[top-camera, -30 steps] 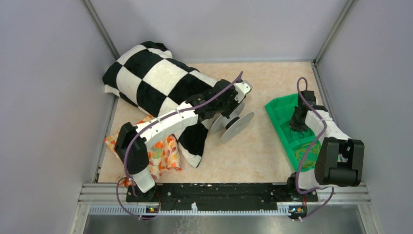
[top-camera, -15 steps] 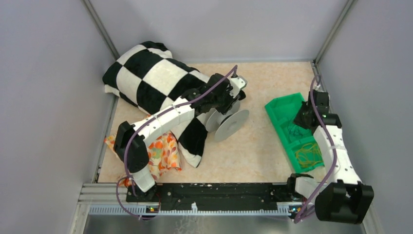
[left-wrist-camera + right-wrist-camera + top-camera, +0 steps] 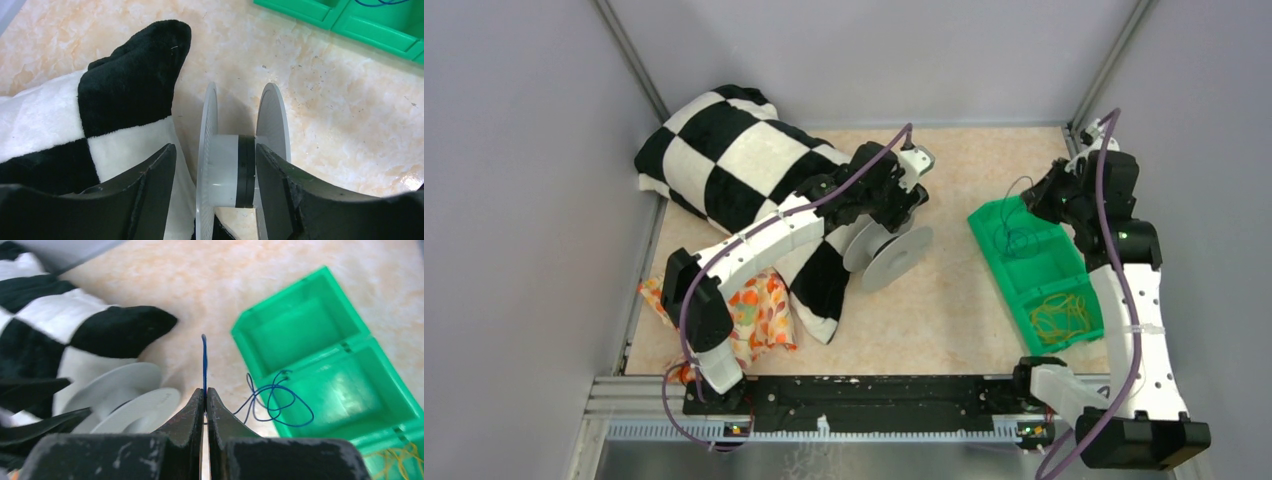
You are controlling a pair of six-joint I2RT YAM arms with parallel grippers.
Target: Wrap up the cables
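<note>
The cable (image 3: 204, 357) is a thin blue wire. My right gripper (image 3: 205, 390) is shut on one end of it, and that end sticks up past the fingertips. The rest hangs in loose loops (image 3: 278, 405) over the green tray (image 3: 300, 330). From above, the right gripper (image 3: 1039, 200) is raised over the tray's far end with the cable (image 3: 1014, 240) trailing below. A white spool (image 3: 225, 170) with a black band on its hub stands on its flanges beside the blanket. My left gripper (image 3: 215, 150) is open, with one finger on each side of the spool (image 3: 889, 255).
A black-and-white checkered blanket (image 3: 734, 160) covers the left of the table, over an orange floral cloth (image 3: 759, 310). The green tray (image 3: 992, 262) sits at the right, with yellow rubber bands (image 3: 1059, 318) in its near compartment. Grey walls close in three sides.
My left gripper has opened around the spool. My right gripper shut on the cable in the tray, then lifted it up and toward the back of the table.
</note>
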